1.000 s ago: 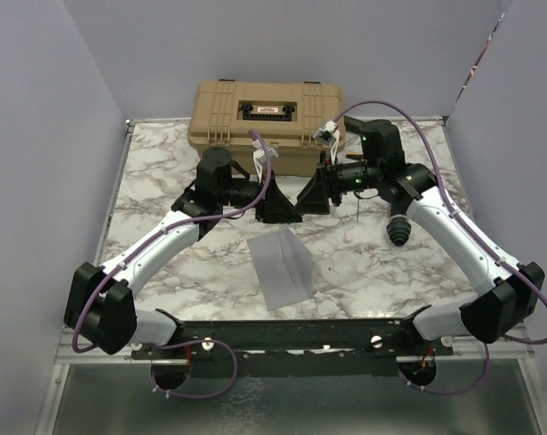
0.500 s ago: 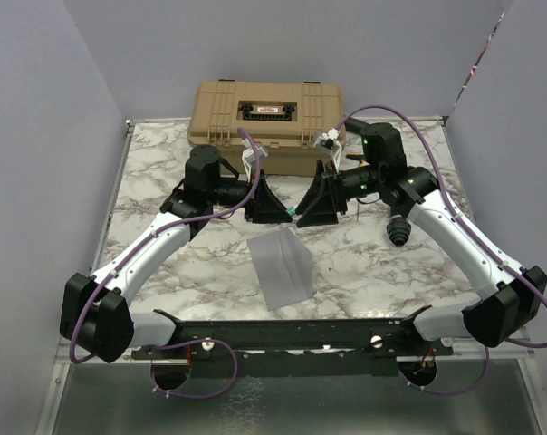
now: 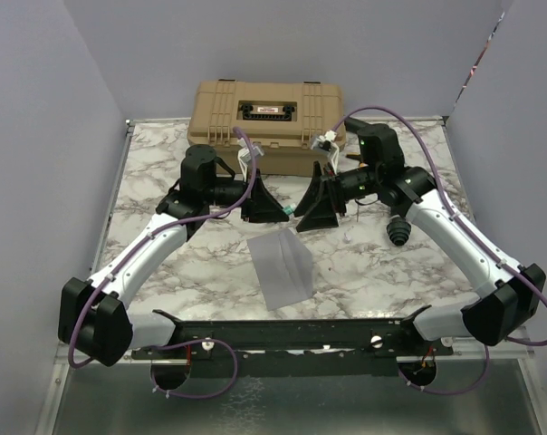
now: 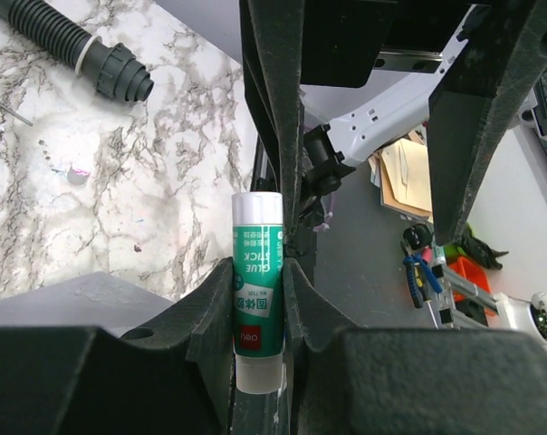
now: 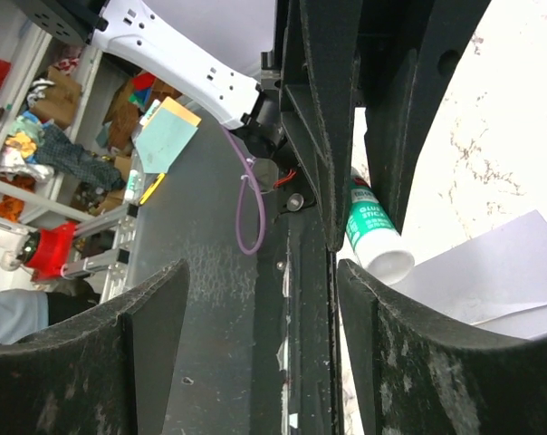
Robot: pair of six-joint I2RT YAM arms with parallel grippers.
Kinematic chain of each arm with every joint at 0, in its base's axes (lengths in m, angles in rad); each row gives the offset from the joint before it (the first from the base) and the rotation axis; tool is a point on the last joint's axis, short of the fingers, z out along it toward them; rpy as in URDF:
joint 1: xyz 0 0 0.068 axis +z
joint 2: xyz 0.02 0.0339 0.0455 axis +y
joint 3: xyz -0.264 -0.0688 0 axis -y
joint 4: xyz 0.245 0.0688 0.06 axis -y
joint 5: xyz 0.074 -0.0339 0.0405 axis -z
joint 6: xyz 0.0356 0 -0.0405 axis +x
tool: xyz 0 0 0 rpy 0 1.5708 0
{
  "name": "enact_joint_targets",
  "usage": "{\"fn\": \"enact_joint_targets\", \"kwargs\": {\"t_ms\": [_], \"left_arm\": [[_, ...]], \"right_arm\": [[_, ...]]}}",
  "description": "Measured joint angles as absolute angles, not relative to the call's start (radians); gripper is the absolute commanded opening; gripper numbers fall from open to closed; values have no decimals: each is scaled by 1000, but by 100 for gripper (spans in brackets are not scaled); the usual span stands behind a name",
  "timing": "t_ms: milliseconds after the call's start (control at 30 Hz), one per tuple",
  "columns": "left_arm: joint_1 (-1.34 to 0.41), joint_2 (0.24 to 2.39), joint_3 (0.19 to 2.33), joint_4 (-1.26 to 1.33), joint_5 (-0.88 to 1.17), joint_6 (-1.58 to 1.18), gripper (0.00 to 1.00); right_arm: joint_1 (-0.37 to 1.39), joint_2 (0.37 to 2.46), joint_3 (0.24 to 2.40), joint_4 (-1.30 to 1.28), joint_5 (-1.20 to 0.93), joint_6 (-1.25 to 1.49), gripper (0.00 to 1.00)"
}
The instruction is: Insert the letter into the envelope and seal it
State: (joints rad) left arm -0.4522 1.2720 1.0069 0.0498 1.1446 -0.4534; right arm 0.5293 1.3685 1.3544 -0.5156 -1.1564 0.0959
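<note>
My left gripper (image 3: pixel 283 212) is shut on a green and white glue stick (image 4: pixel 258 290), held above the table behind the envelope (image 3: pixel 283 267), a grey-lavender sheet lying folded near the middle front. My right gripper (image 3: pixel 306 216) is open and faces the left one tip to tip. In the right wrist view the glue stick (image 5: pixel 375 237) pokes out of the left gripper's fingers, its white end beside my right finger (image 5: pixel 409 362), not clamped. The envelope's corner shows there too (image 5: pixel 491 272). The letter is not in view.
A closed tan hard case (image 3: pixel 266 122) stands at the back of the marble table (image 3: pixel 156 181). A black ribbed piece (image 3: pixel 400 231) lies right of the grippers, with a thin metal pin (image 4: pixel 4 105) near it. Grey walls enclose both sides.
The left gripper shifted slightly left. The right gripper moved slightly toward the front. The green glue stick now shows between the two grippers. The envelope has not moved.
</note>
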Motion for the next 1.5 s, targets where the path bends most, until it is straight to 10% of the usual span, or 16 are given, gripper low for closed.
{"fn": "enact_joint_targets", "kwargs": {"t_ms": [667,933,1200,1500], "left_arm": [[-440,1228,981,41,1166,-449,0],[-440,1228,979,42,1179,-449,0],[-440,1228,979,43,1184,-449,0],[-422,1285,1076,5,1045,-398,0]], "right_arm": [[528,1457,1416,-566,-1086,89,73],[528,1475,1420,-549,-1109,113,52],[528,1486,1420,-515,-1138,160,1],[515,1491,1482,-491,-817,514,0]]}}
